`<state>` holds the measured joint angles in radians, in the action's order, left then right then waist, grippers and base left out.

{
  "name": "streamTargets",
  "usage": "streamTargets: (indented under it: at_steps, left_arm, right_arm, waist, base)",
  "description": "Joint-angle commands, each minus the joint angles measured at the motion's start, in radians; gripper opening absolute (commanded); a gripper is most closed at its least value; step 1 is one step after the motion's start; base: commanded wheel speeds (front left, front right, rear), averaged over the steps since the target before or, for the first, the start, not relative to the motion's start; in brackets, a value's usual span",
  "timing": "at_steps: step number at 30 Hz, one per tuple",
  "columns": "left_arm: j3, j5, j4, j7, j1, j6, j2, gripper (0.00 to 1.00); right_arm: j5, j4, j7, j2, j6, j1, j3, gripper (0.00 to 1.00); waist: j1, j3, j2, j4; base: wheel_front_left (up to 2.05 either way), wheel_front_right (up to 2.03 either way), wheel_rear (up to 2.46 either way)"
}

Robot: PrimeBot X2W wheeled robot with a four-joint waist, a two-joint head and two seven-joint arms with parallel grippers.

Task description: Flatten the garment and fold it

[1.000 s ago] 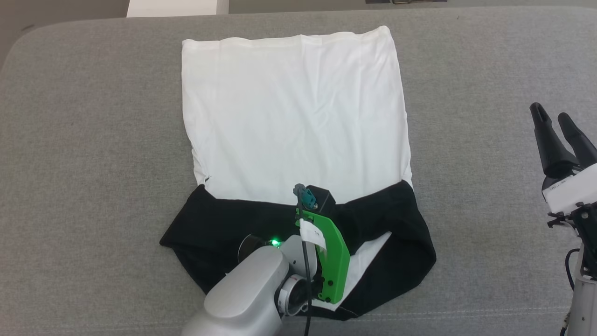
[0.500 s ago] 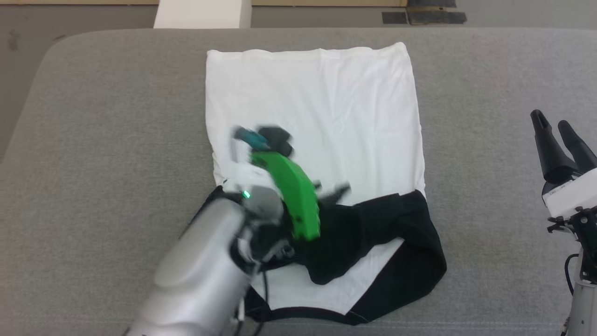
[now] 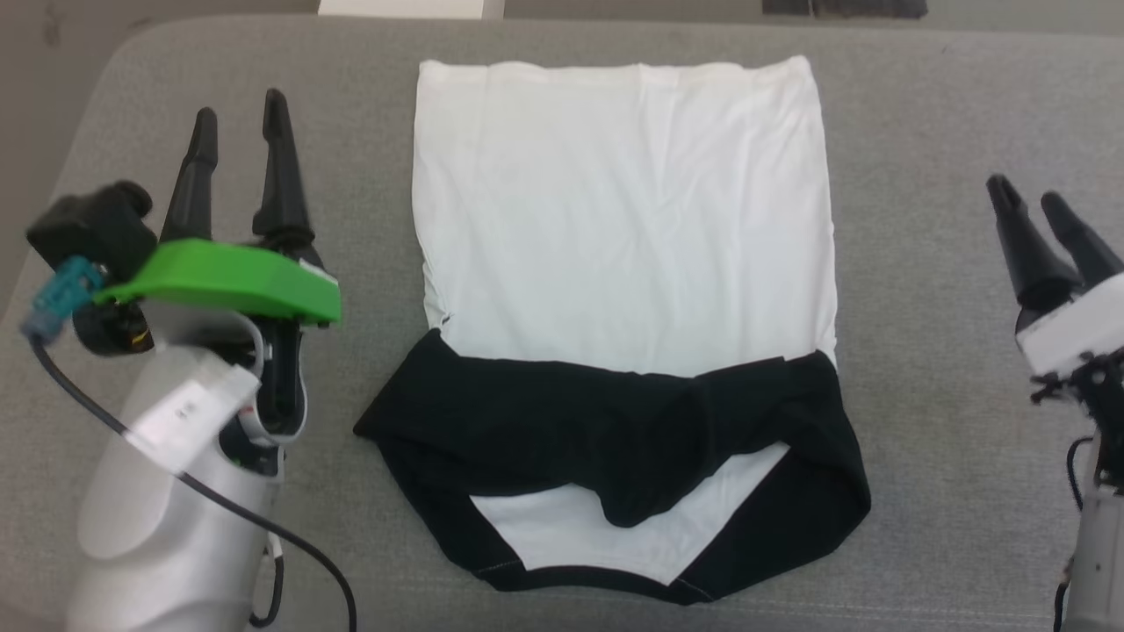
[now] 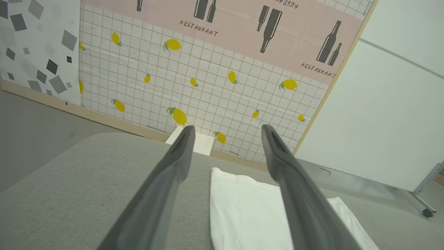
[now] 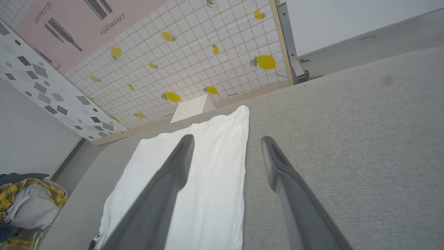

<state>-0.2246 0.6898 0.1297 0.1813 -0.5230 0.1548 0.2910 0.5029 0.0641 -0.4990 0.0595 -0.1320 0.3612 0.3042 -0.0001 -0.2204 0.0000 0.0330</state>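
A grey fabric-covered tabletop [image 3: 922,351] with rounded corners carries the garment [image 3: 623,219], which lies flat at its middle — white body on the far side, black sleeves folded across the near end. The left gripper [image 3: 241,105] and right gripper [image 3: 1023,191] hover on either side, fingers spread wide and holding nothing. The wrist views add the room — a lemon-patterned wall [image 4: 208,86] and, from the right wrist, a heap of clothes [image 5: 24,205] on the floor.

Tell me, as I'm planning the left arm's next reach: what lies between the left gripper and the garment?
Nothing: in the head view, a bare stretch of the grey padded surface separates the left gripper from the garment.
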Motion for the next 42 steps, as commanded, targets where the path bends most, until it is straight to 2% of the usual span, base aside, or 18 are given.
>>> streamTargets:
  at_steps: [1,6,12,17,23,31,40,41,42]
  left_arm:
    - [-0.009,-0.041,0.001,0.028,0.024,-0.005,0.013,1.00]
    - [-0.025,-0.152,-0.024,0.075,0.039,-0.009,0.014,1.00]
    - [-0.008,-0.218,-0.074,0.080,0.005,-0.015,-0.036,1.00]
    - [0.009,-0.259,-0.106,0.080,-0.023,-0.038,-0.078,1.00]
    - [0.030,-0.286,-0.123,0.080,-0.045,-0.069,-0.142,1.00]
    - [0.055,-0.325,-0.133,0.080,-0.064,-0.109,-0.196,1.00]
    - [0.080,-0.352,-0.126,0.080,-0.061,-0.136,-0.222,1.00]
    - [0.084,-0.354,-0.124,0.080,-0.063,-0.138,-0.223,1.00]
    - [0.085,-0.356,-0.120,0.080,-0.065,-0.142,-0.225,1.00]
  right_arm:
    - [-0.005,-0.006,-0.009,0.007,0.001,0.032,-0.002,1.00]
    - [-0.048,-0.041,-0.062,0.047,0.001,0.155,-0.014,1.00]
    - [-0.133,-0.139,-0.178,0.112,0.001,0.394,-0.039,1.00]
    - [-0.262,-0.275,-0.288,0.162,0.001,0.623,-0.059,1.00]
    - [-0.416,-0.414,-0.428,0.208,0.001,0.808,-0.071,1.00]
    - [-0.520,-0.482,-0.529,0.241,0.001,0.930,-0.111,1.00]
    - [-0.522,-0.520,-0.607,0.277,0.001,0.927,-0.175,1.00]
    - [-0.516,-0.522,-0.619,0.278,0.001,0.924,-0.177,0.87]
    - [-0.508,-0.518,-0.623,0.279,0.001,0.922,-0.176,0.22]
  waist:
    - [0.0001,-0.049,0.0000,0.015]
    - [0.0001,-0.146,0.0000,0.042]
    - [0.0001,-0.285,0.0000,0.099]
    - [0.0001,-0.389,0.0000,0.146]
    - [0.0001,-0.476,0.0000,0.203]
    - [0.0001,-0.552,0.0000,0.248]
    - [0.0001,-0.565,0.0000,0.245]
    - [0.0001,-0.562,0.0000,0.242]
    - [0.0001,-0.560,0.0000,0.239]
  base:
    - [0.00,0.00,0.00]
    - [0.00,0.00,0.00]
    - [0.00,0.00,0.00]
    - [0.00,0.00,0.00]
    - [0.00,0.00,0.00]
    - [0.00,0.00,0.00]
    - [0.00,0.00,0.00]
    - [0.00,0.00,0.00]
    - [0.00,0.00,0.00]
